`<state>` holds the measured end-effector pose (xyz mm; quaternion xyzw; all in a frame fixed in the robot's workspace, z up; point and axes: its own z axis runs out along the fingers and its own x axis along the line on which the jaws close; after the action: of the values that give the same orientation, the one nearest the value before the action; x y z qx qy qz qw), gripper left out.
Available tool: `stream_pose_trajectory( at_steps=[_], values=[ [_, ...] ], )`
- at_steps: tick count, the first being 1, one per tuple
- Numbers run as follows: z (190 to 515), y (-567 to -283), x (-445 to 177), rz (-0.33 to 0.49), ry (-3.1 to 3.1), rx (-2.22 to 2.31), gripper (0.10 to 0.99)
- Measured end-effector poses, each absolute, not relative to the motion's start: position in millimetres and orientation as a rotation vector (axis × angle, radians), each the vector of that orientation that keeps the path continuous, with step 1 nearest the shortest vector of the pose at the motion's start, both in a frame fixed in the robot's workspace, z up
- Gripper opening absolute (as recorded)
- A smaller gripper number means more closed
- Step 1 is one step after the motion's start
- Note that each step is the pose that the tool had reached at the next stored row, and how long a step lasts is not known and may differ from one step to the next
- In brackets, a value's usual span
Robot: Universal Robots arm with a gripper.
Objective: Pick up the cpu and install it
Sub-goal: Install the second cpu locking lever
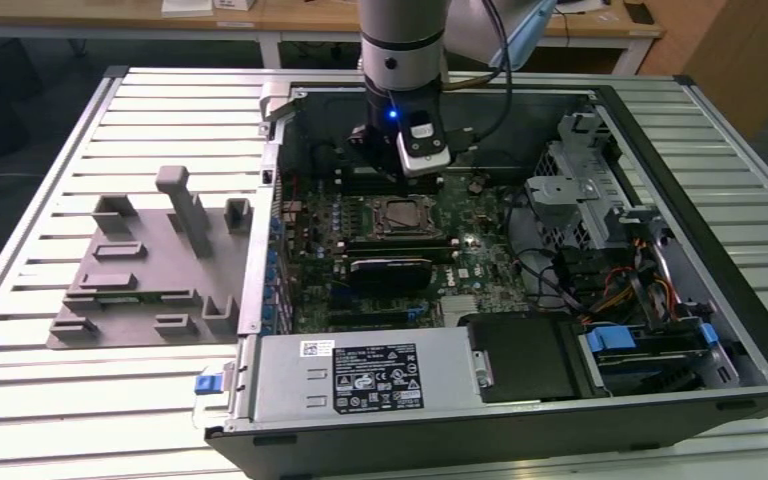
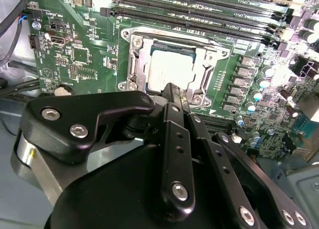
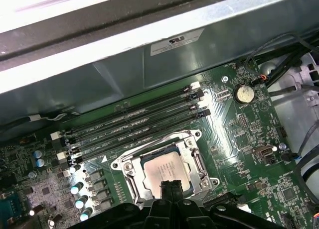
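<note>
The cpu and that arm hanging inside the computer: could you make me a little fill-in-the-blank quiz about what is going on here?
1. The cpu lies in its ____ on the green motherboard.
2. The gripper hovers right above the ____.
3. In the exterior view, the grey plastic fixture stands on the table on the ____ of the computer case.
4. The long memory slots beside the socket are ____ in colour.

Missing words: socket; cpu; left; black
</note>
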<state>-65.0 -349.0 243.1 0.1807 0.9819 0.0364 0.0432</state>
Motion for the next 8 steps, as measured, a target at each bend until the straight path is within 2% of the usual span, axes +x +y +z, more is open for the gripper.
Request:
stream_pose_trajectory(
  at_steps=[8],
  values=[
    [243.1, -355.8, -64.7, 0.111, 3.003, 0.553, 0.106]
  ],
)
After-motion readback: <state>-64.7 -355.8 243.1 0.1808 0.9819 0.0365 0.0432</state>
